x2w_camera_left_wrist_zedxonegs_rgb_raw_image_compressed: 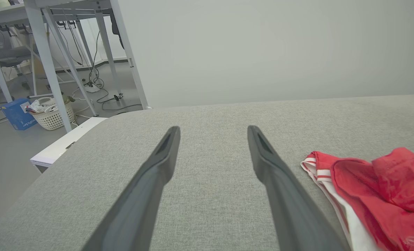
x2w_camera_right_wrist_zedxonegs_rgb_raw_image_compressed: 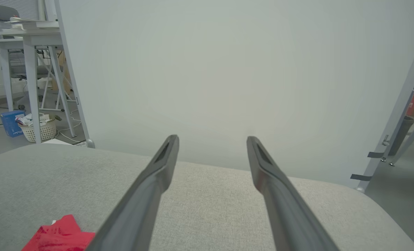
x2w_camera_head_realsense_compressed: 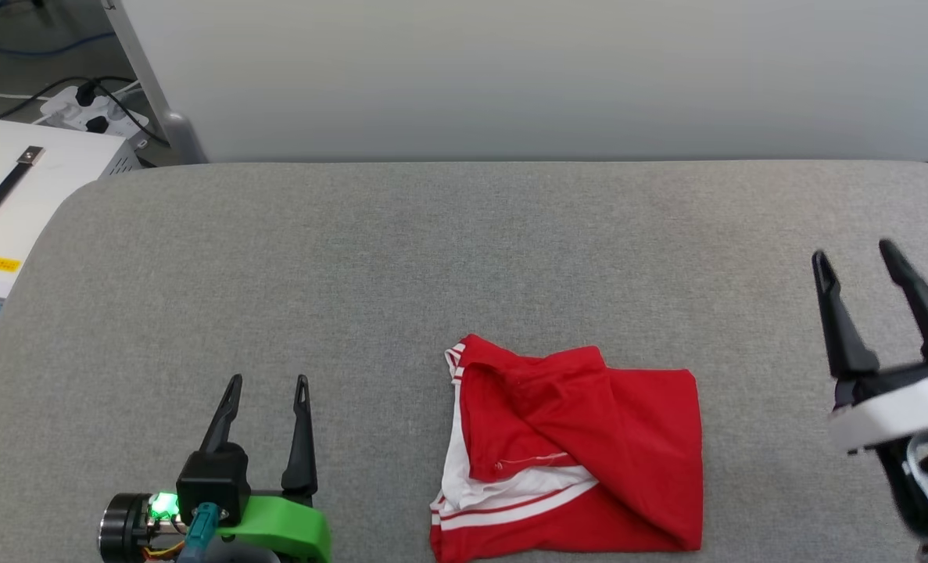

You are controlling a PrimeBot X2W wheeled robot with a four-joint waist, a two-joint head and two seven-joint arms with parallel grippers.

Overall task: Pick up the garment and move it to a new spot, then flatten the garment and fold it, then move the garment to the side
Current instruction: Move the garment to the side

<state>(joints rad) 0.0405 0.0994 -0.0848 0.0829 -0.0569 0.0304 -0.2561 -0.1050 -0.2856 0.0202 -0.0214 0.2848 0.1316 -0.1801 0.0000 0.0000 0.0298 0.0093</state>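
Garment point(x2w_camera_head_realsense_compressed: 581, 453) lies crumpled, loosely folded, on grey surface point(x2w_camera_head_realsense_compressed: 354, 258), near robot's edge, centre-right. Left pincer point(x2w_camera_head_realsense_compressed: 268, 381) wide open, empty, left of garment, apart. Right pincer point(x2w_camera_head_realsense_compressed: 855, 252) wide open, empty, well right of it.

Black tapered fingers on both; left gripper point(x2w_camera_head_realsense_compressed: 268, 381) has green bracket point(x2w_camera_head_realsense_compressed: 284, 530), lit lamp point(x2w_camera_head_realsense_compressed: 164, 503), teal plug point(x2w_camera_head_realsense_compressed: 202, 519); right gripper point(x2w_camera_head_realsense_compressed: 854, 252), white band point(x2w_camera_head_realsense_compressed: 893, 414).
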